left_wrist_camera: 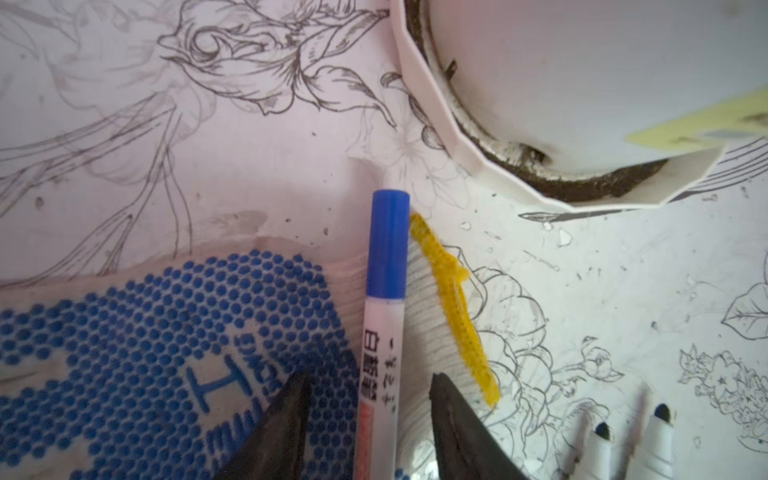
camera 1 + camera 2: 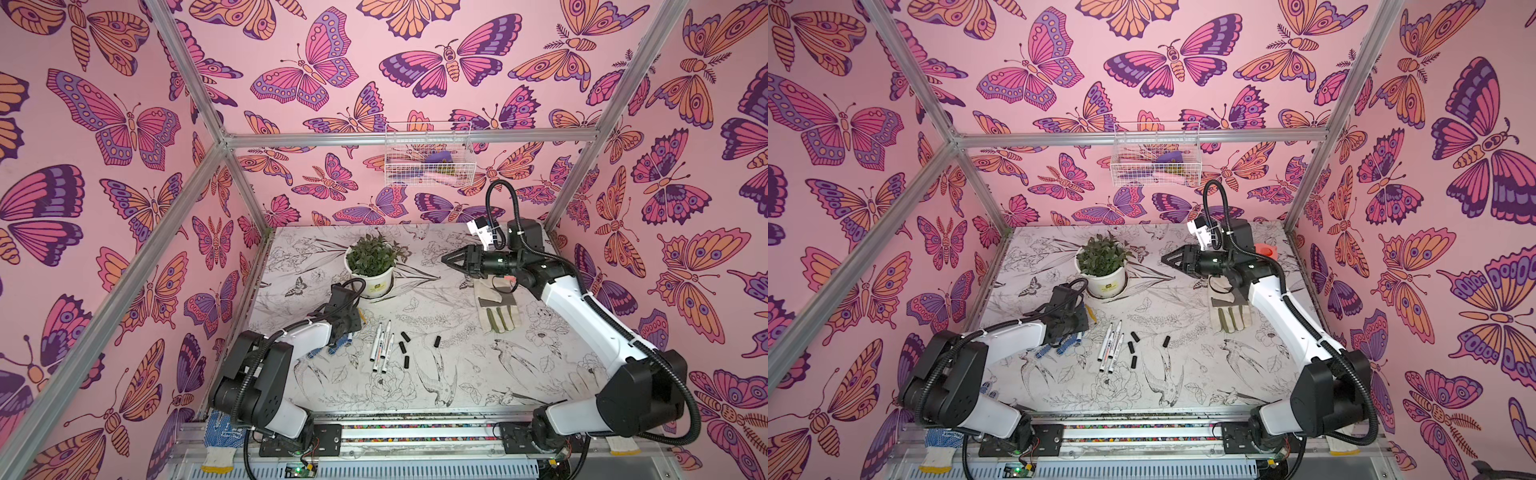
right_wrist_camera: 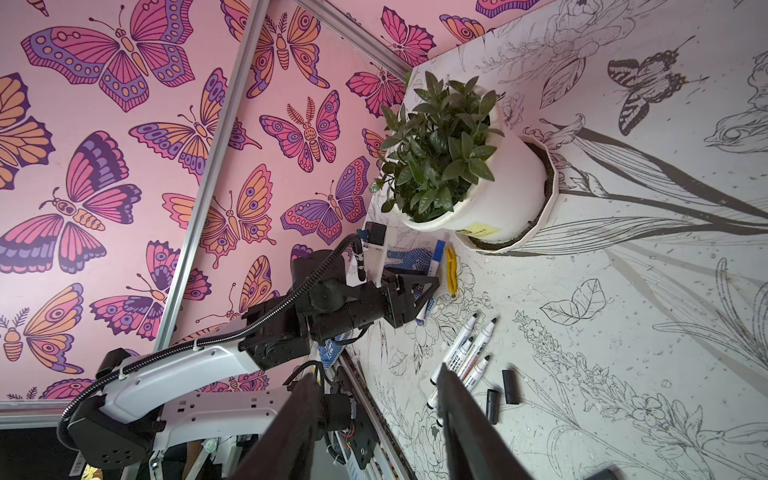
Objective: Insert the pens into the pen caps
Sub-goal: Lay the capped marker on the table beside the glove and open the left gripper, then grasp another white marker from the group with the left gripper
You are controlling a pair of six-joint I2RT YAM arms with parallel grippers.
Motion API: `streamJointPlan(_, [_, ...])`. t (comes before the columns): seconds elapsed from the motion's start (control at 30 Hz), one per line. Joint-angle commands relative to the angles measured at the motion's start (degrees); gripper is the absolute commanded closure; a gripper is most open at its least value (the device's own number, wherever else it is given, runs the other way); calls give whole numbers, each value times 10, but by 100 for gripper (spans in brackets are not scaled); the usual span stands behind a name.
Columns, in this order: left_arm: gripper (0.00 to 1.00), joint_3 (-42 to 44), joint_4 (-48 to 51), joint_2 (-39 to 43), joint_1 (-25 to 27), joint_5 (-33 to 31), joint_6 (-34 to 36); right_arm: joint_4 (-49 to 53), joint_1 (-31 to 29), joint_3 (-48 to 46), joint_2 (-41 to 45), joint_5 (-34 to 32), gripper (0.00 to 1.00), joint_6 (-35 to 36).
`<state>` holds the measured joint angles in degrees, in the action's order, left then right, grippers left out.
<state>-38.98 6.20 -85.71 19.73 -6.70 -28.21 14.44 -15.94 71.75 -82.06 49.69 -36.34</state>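
Several uncapped white pens [image 2: 382, 347] [image 2: 1111, 347] lie side by side near the table's middle, also seen in the right wrist view [image 3: 465, 357]. Short black pen caps [image 2: 405, 337] [image 2: 1166, 341] [image 3: 510, 386] are scattered just right of them. One more pen [image 1: 380, 353] wears a blue cap [image 1: 388, 245] and lies on a blue-dotted glove [image 1: 145, 332]. My left gripper [image 1: 371, 376] [image 3: 428, 286] is open, its jaws either side of that pen's barrel with a gap on both sides. My right gripper [image 2: 444, 258] [image 2: 1165, 259] [image 3: 376, 372] hangs open and empty above the far right of the table.
A white potted plant [image 2: 372, 274] stands at the back, close to the left gripper. A small yellow piece [image 1: 457, 307] lies beside the blue-capped pen. A tan work glove [image 2: 496, 307] lies under the right arm. A wire basket [image 2: 428, 153] hangs on the back wall.
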Motion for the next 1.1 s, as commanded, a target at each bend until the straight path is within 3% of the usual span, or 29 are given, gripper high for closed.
streamJointPlan(0.0, [47, -6, 53, 58, 1, -9, 11, 11, 1, -1, 15, -3, 53, 19])
streamJointPlan(0.2, [40, 11, 93, 182, 57, -20, 24, 11, 1, 3, 12, -4, 53, 20])
streamJointPlan(0.33, [40, 30, 105, 209, 126, -2, 11, 16, 1, 5, 7, -7, 53, 22])
streamJointPlan(0.47, [46, 31, 119, 167, 182, -5, -8, 19, 0, 6, 4, -7, 55, 23])
streamJointPlan(0.57, [60, 26, 121, 134, 191, -13, -17, 21, 0, 5, 4, -8, 57, 25])
streamJointPlan(0.67, [65, 17, 125, 92, 191, -26, -13, 23, 0, 5, 4, -9, 58, 26])
streamJointPlan(1.07, [65, 13, 116, 41, 192, -4, -2, 24, -2, -1, 5, -10, 59, 29])
